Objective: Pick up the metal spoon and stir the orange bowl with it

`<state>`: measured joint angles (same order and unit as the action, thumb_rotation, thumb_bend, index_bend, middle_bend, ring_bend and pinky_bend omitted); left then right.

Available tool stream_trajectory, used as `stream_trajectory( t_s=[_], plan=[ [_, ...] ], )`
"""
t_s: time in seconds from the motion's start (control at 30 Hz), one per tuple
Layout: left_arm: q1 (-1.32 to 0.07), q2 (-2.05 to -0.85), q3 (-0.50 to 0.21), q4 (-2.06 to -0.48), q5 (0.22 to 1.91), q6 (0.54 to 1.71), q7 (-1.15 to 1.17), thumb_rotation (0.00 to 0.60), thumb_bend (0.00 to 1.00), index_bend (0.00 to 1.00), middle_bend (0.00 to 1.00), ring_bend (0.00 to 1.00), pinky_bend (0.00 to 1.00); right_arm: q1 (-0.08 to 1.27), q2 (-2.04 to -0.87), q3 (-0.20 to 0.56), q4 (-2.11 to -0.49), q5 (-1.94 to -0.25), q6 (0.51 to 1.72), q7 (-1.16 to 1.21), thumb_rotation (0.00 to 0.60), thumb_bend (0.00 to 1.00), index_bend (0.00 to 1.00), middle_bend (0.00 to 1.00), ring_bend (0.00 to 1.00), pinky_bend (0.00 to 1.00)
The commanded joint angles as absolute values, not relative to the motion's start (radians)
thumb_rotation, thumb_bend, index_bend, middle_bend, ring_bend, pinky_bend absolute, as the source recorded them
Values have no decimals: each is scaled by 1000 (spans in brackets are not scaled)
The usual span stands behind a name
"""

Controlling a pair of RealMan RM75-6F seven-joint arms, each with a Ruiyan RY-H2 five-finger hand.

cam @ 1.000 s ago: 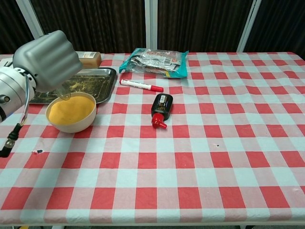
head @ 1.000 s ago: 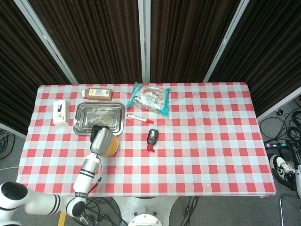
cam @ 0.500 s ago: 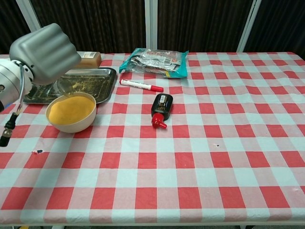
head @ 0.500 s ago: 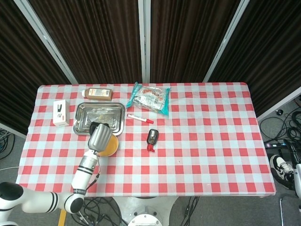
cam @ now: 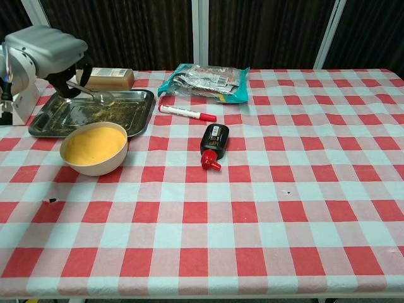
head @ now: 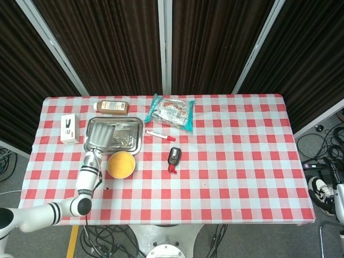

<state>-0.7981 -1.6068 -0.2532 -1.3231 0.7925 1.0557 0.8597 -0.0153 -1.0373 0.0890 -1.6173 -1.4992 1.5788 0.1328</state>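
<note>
The left hand [cam: 47, 47] hovers over the metal tray [cam: 136, 106], its fingers curled around the metal spoon [cam: 95, 95], whose bowl hangs above the tray's middle. The orange bowl [cam: 93, 148] sits on the checkered surface [cam: 265, 208] just in front of the tray. The right hand is out of sight

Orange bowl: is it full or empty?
Full: the orange bowl holds yellow-orange contents nearly up to its rim, seen in both views.
</note>
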Motion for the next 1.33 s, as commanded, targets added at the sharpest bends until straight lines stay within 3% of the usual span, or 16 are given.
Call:
stream_trajectory(
  t_s=[0.03, 0.37, 0.53, 0.67, 0.9, 1.03, 1.17, 1.33],
  plan=[
    [-811, -1608, -303, -1222, 722, 953, 760, 600, 427, 638, 947, 975, 1000, -11, -1040, 91, -1616, -1495, 1571, 132, 600, 174, 70, 247, 61, 209],
    [-832, -1642, -282, -1127, 685, 907, 720, 600, 165, 441, 923, 972, 1000, -10, -1039, 93, -1617, -1490, 1572, 130, 600, 177, 69, 247, 61, 208],
    [-807, -1594, -297, -1189, 688, 943, 665, 600, 131, 370, 847, 907, 982, -10, -1034, 91, -1621, -1495, 1573, 127, 600, 180, 69, 248, 61, 209],
    [-730, -1509, -290, -1291, 757, 1033, 570, 600, 132, 362, 709, 722, 827, -6, -1024, 92, -1621, -1491, 1561, 132, 600, 179, 69, 248, 61, 209],
    [-524, -1328, -171, -1478, 1024, 1215, 338, 600, 132, 359, 426, 358, 488, 15, -1026, 85, -1608, -1514, 1533, 163, 600, 183, 69, 246, 60, 199],
    [-406, -1293, -99, -1483, 1142, 1374, 279, 600, 132, 346, 378, 313, 407, 22, -1037, 75, -1594, -1520, 1517, 163, 600, 187, 69, 238, 53, 182],
    [-307, -1265, -24, -1480, 1222, 1454, 210, 600, 132, 342, 368, 285, 340, 22, -1048, 69, -1591, -1523, 1516, 153, 600, 189, 69, 227, 50, 176],
    [-190, -1255, 37, -1495, 1304, 1584, 181, 600, 132, 341, 364, 283, 316, 15, -1065, 63, -1600, -1540, 1540, 130, 600, 188, 69, 224, 50, 176]
  ],
)
